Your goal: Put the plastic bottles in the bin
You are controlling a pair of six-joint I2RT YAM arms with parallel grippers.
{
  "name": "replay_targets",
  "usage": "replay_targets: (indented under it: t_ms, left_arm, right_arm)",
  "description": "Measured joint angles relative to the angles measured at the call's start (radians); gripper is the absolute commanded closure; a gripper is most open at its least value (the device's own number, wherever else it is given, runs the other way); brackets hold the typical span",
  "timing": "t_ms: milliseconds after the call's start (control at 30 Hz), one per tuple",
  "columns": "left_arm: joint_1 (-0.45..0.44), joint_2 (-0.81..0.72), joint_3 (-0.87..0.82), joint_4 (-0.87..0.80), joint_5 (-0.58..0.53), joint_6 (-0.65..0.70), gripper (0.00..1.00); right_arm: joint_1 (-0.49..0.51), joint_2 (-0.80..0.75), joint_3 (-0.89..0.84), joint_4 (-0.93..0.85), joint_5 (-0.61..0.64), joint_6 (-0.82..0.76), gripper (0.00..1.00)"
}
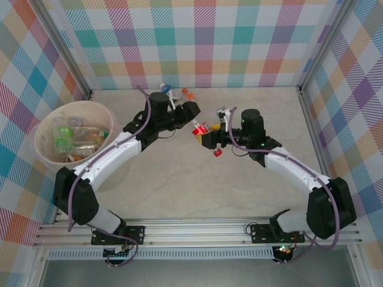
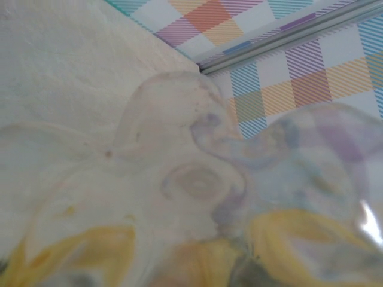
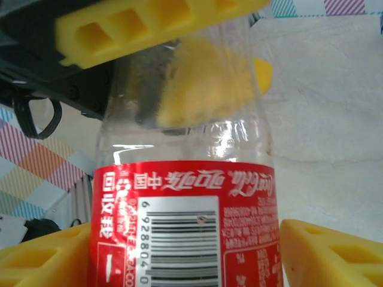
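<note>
Bottle (image 1: pixel 200 127) above mid-bench (image 1: pixel 179 191), left tool (image 1: pixel 192 113) clamped on its clear end. Right tool (image 1: pixel 207 137) flanks it, grip unclear; bin (image 1: pixel 75 103) at left edge.

The worktop (image 1: pixel 197 185) is a pale beige slab with a marble-ish look. The big round bin (image 1: pixel 90 103) sits on it over at the left. Up by the back wall lie a clear bottle (image 1: pixel 169 91) with some blue on it and, just beside it, an orange-marked bottle (image 1: pixel 188 94).
</note>
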Motion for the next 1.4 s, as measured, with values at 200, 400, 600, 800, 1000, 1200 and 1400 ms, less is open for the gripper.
replay_targets:
  t_ms: [200, 400, 600, 800, 1000, 1200, 1400]
  left_arm:
    - [0.026, -0.068, 0.152, -0.252, -0.111, 0.139, 0.44]
    - [0.105, -0.171, 0.33, -0.485, -0.287, 0.31, 0.45]
    - [0.241, -0.231, 0.505, -0.647, -0.321, 0.438, 0.45]
    - [0.327, -0.243, 0.714, -0.79, -0.486, 0.563, 0.45]
    - [0.519, -0.236, 0.725, -0.891, -0.612, 0.608, 0.47]
    - [0.743, -0.194, 0.592, -0.91, -0.534, 0.587, 0.47]
    - [0.871, -0.14, 0.497, -0.964, -0.435, 0.549, 0.45]
  right_arm:
    - [0.0, -0.122, 0.014, -0.061, 0.037, -0.053, 0.0]
    - [0.0, -0.212, 0.014, -0.061, 0.122, -0.072, 0.0]
    - [0.0, -0.2, 0.013, -0.062, 0.266, -0.072, 0.0]
    - [0.0, -0.165, 0.013, -0.063, 0.355, -0.072, 0.0]
    - [0.0, -0.137, 0.013, -0.065, 0.389, -0.072, 0.0]
    - [0.0, -0.116, 0.013, -0.086, 0.403, -0.072, 0.0]
    - [0.0, -0.108, 0.013, -0.106, 0.41, -0.072, 0.0]
